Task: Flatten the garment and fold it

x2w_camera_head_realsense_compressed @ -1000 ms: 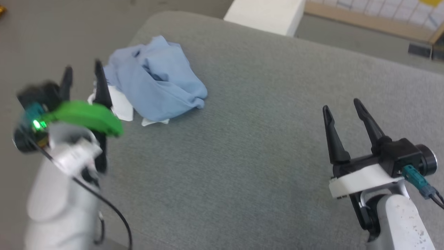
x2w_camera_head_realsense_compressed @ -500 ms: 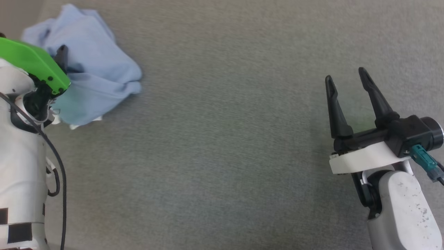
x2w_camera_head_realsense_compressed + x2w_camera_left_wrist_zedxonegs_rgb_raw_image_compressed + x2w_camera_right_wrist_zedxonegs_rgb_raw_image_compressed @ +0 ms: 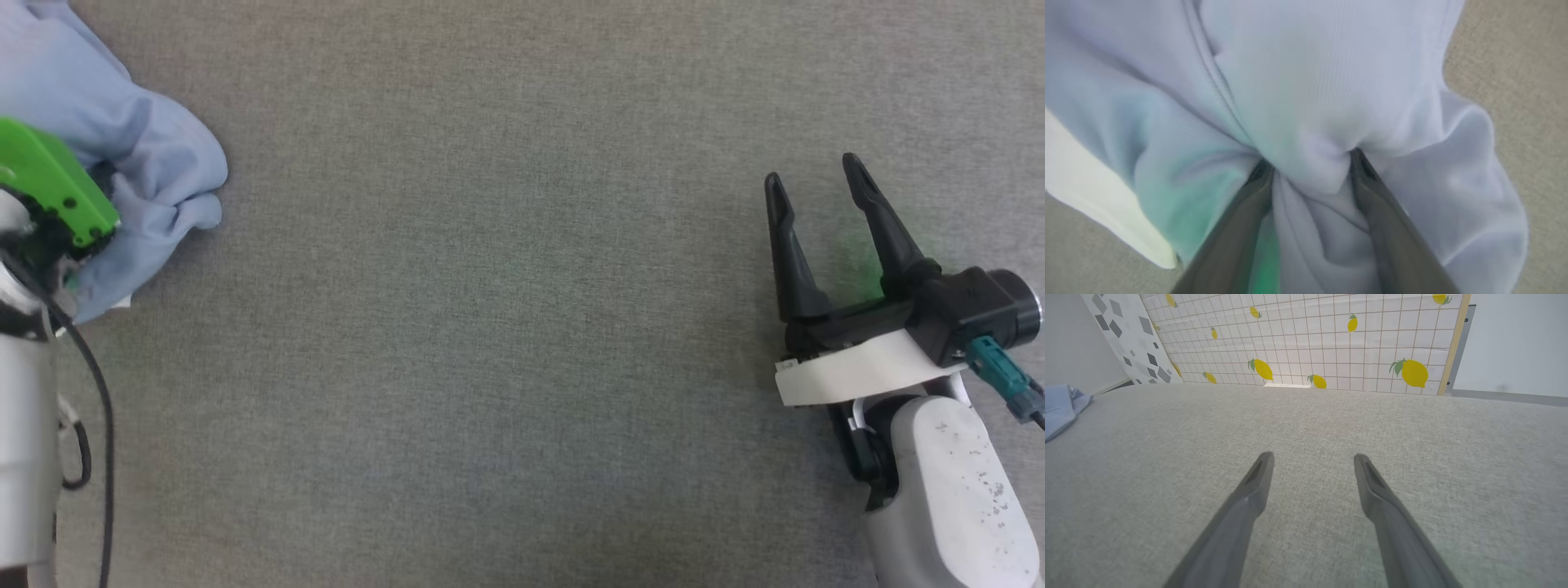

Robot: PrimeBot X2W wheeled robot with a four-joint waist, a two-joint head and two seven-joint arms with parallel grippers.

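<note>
Grey cushion (image 3: pixel 522 327), crumpled blue shirt (image 3: pixel 155 163) at its far left.
Left gripper (image 3: pixel 1309 159) stands wide astride a bunched fold; closing may pinch several layers together. Right gripper (image 3: pixel 811 170) wide, empty, well apart.

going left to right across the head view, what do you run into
garment → grey fabric surface → right gripper
</note>
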